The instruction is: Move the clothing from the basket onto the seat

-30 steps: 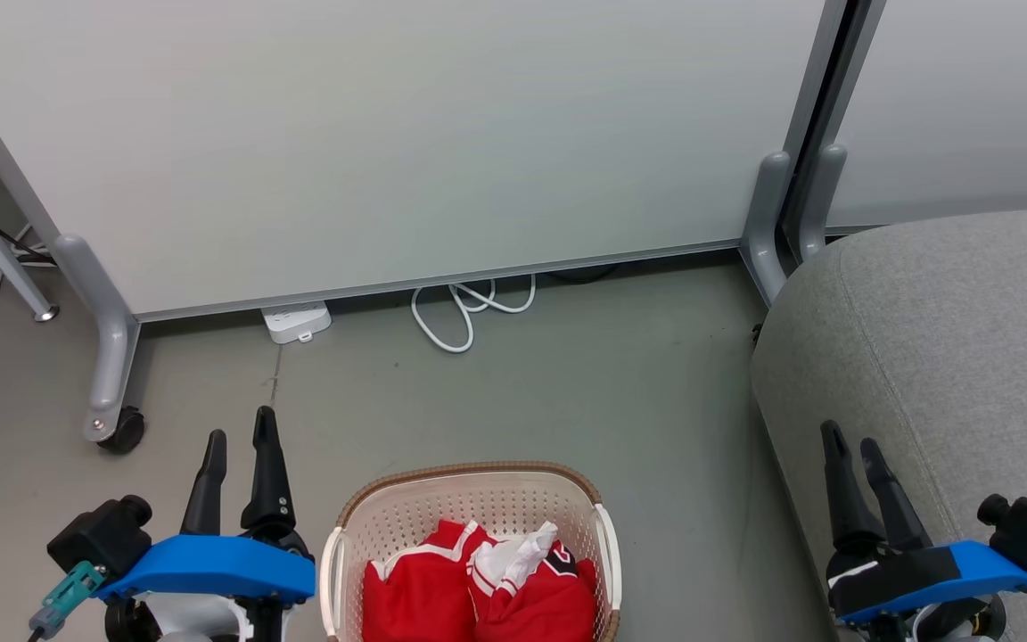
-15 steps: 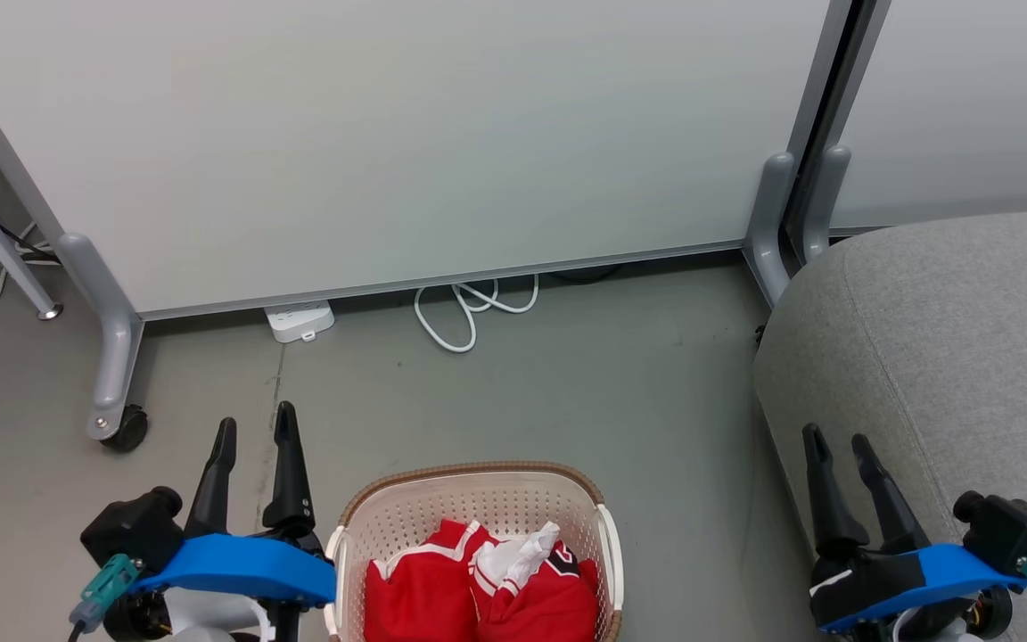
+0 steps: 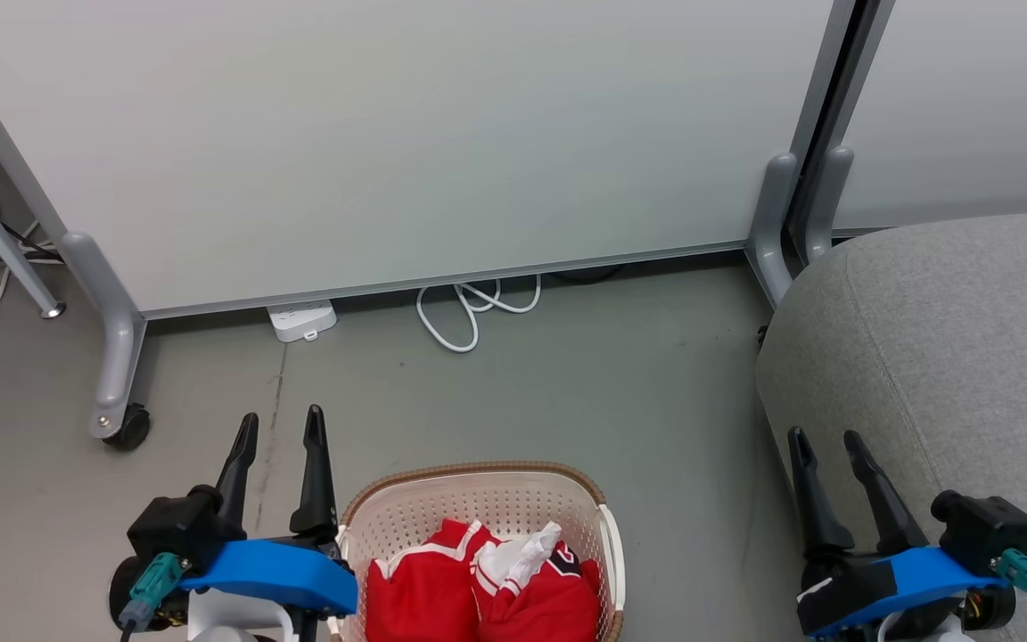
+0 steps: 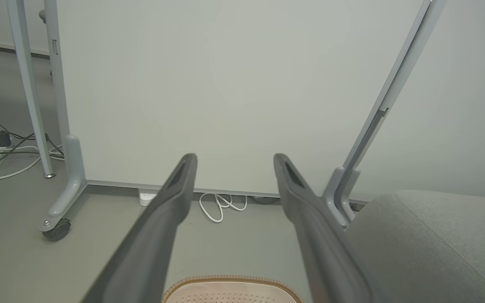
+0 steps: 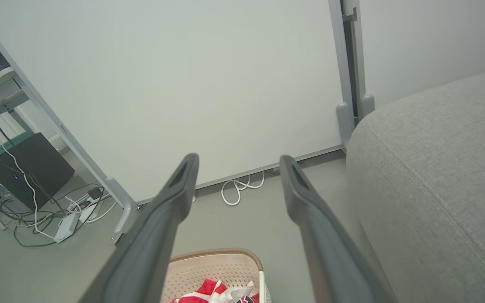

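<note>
Clothing [image 3: 478, 593], two bright red garments with white trim, is lying bunched in the cream basket [image 3: 476, 470], which is standing on the grey floor [image 3: 567, 392] directly in front of the robot. The seat [image 3: 950, 330], a broad grey cushion, is sitting to the robot's right, apart from the basket, and no garment is lying on the part of it in view. The left gripper [image 3: 282, 415] is hovering just beside the basket's left rim, its fingers [image 3: 316, 473] spread apart and holding nothing. The right gripper [image 3: 823, 434] is hanging over the near edge of the seat, its fingers [image 3: 812, 499] likewise parted and empty. Both are pointing toward a pale partition panel [image 3: 389, 134], at whose foot a white cable [image 3: 469, 312] is lying coiled. By the look of it, neither garment is being handled yet. Both are waiting to be picked out and carried across, so the whole transfer is left to do.
</note>
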Motion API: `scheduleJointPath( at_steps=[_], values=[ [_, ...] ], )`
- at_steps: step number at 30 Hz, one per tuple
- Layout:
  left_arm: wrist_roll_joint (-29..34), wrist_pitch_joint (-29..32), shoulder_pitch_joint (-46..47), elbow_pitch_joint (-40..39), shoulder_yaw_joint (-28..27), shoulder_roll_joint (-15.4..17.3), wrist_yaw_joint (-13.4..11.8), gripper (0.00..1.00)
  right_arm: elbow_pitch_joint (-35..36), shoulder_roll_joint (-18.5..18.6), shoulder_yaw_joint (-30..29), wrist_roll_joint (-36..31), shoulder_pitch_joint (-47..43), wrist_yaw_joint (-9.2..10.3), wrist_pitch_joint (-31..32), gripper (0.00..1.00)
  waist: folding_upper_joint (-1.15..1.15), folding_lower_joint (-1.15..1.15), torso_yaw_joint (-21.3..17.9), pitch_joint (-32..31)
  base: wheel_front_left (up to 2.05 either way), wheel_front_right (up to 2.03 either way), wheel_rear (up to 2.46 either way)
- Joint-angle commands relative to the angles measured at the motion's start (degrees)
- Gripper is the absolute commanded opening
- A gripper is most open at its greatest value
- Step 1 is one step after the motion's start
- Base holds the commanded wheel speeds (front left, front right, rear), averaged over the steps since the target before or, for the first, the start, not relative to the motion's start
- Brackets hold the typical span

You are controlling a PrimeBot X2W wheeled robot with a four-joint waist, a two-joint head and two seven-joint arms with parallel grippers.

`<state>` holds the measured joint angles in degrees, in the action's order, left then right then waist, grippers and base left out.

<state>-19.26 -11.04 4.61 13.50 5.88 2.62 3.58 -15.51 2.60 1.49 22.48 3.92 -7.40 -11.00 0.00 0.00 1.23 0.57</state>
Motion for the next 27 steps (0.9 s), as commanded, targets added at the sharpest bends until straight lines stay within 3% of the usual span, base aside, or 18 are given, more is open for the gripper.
scheduleJointPath(
  at_steps=[1, 27],
  values=[
    [1.2, -0.5, 1.0, 0.0, 0.1, 0.3, 0.0, 1.00, 0.1, 0.4, 0.1, -1.3, 0.8, -0.11, -0.5, 1.00, 0.00, 0.00, 0.0, 0.0, 0.00, 0.00, 0.00],
    [11.6, -3.4, 1.2, 3.3, 1.5, 0.3, -0.1, 1.00, -1.8, 0.4, 1.2, -13.0, 0.8, -0.13, -3.5, 1.00, 0.00, 0.00, 0.7, -0.2, 0.00, 0.00, 0.00]
  ],
)
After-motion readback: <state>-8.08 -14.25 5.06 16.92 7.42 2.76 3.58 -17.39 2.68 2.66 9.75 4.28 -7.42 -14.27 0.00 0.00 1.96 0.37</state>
